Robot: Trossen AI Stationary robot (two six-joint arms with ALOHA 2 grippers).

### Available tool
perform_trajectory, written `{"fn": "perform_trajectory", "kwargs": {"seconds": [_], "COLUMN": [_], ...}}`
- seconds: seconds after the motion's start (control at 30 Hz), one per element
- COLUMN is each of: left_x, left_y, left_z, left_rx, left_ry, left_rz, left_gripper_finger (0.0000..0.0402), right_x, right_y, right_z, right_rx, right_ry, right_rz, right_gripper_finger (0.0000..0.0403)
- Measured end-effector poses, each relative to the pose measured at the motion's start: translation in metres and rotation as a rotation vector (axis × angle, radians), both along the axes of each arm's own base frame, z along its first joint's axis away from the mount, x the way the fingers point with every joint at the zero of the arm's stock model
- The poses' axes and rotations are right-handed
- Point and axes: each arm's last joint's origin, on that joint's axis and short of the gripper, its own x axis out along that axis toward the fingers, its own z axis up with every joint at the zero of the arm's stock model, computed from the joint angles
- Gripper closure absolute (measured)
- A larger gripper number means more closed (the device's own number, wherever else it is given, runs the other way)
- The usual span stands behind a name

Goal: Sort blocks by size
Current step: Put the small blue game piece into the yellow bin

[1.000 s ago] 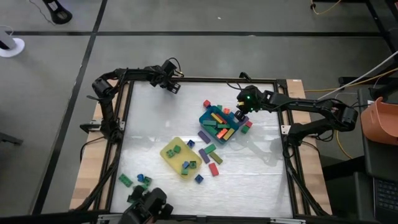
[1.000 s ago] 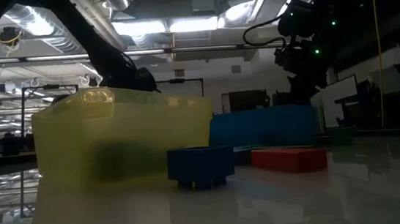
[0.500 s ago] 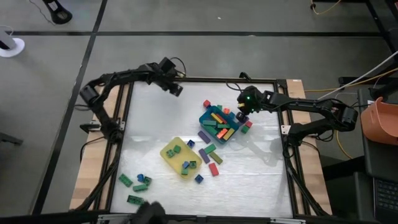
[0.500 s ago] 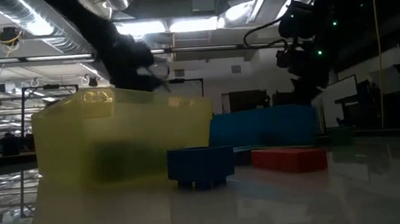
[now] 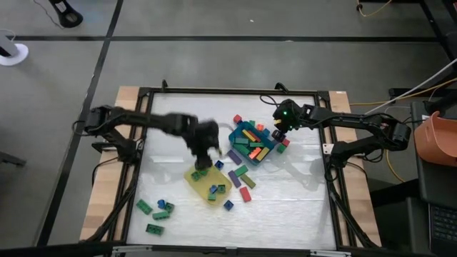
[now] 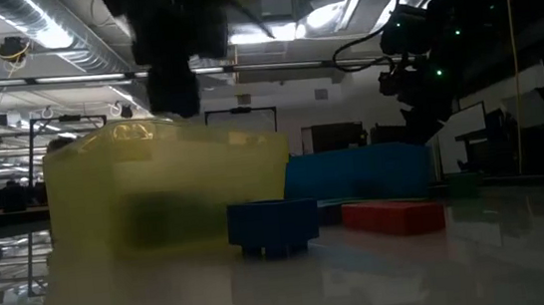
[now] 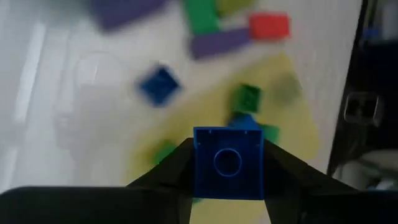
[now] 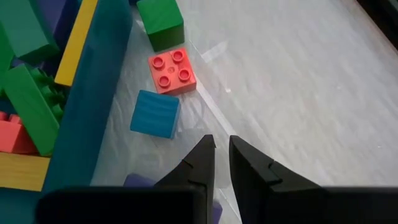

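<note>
Long bars [image 5: 250, 143] fill the blue tray at centre, small cubes [image 5: 214, 187] dot the yellow tray, and green bricks [image 5: 153, 208] lie scattered lower left.

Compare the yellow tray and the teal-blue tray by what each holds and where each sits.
The yellow tray holds short cube blocks, green and blue; the teal-blue tray holds longer bars in green, yellow and red. The yellow tray sits near the table's middle, under the left gripper, which holds a blue cube block; the teal-blue tray sits nearer the right gripper. Both rest flat with loose blocks around them.

Blue block [image 7: 227, 163], yellow tray [image 5: 193, 180], teal-blue tray [image 5: 235, 135]
</note>
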Motion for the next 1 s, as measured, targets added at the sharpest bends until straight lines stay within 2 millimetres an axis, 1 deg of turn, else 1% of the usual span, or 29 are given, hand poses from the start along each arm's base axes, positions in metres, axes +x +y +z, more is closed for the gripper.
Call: {"fn": "perform_trajectory", "kwargs": {"seconds": [0.07, 0.17, 0.3, 0.47, 0.57, 0.63, 0.73, 0.83, 0.9, 1.0], "left_x": [0.004, 0.005, 0.004, 0.002, 0.001, -0.001, -0.010, -0.022, -0.030, -0.043], "left_y": [-0.028, -0.059, -0.085, -0.100, -0.105, -0.105, -0.104, -0.105, -0.112, -0.125], "left_z": [0.000, 0.000, -0.004, -0.009, -0.010, -0.009, -0.006, -0.006, -0.007, -0.009], "left_rx": [0.049, 0.162, 0.289, 0.306, 0.289, 0.244, 0.118, -0.010, -0.070, -0.089], "left_ry": [-0.020, -0.049, -0.063, -0.048, -0.043, -0.023, 0.095, 0.277, 0.395, 0.530], "left_rz": [-0.039, -0.007, 0.079, 0.145, 0.136, 0.155, 0.258, 0.391, 0.475, 0.531], "left_gripper_finger": [0.0263, 0.0254, 0.0240, 0.0216, 0.0203, 0.0199, 0.0197, 0.0197, 0.0197, 0.0196], "right_x": [0.000, 0.000, 0.000, -0.001, -0.004, -0.007, -0.011, -0.014, -0.016, -0.016], "right_y": [0.000, 0.000, 0.000, 0.001, 0.003, 0.004, 0.007, 0.009, 0.009, 0.010], "right_z": [0.000, 0.000, 0.000, 0.003, 0.010, 0.016, 0.026, 0.033, 0.036, 0.037], "right_rx": [0.000, 0.000, 0.005, 0.016, 0.013, 0.010, -0.004, -0.007, -0.009, -0.003], "right_ry": [0.000, -0.001, -0.004, -0.024, -0.058, -0.087, -0.137, -0.179, -0.190, -0.196], "right_rz": [0.000, 0.000, -0.010, -0.036, -0.030, -0.024, -0.034, -0.051, -0.053, -0.047], "right_gripper_finger": [0.0352, 0.0352, 0.0352, 0.0352, 0.0352, 0.0352, 0.0352, 0.0352, 0.0352, 0.0352]}}
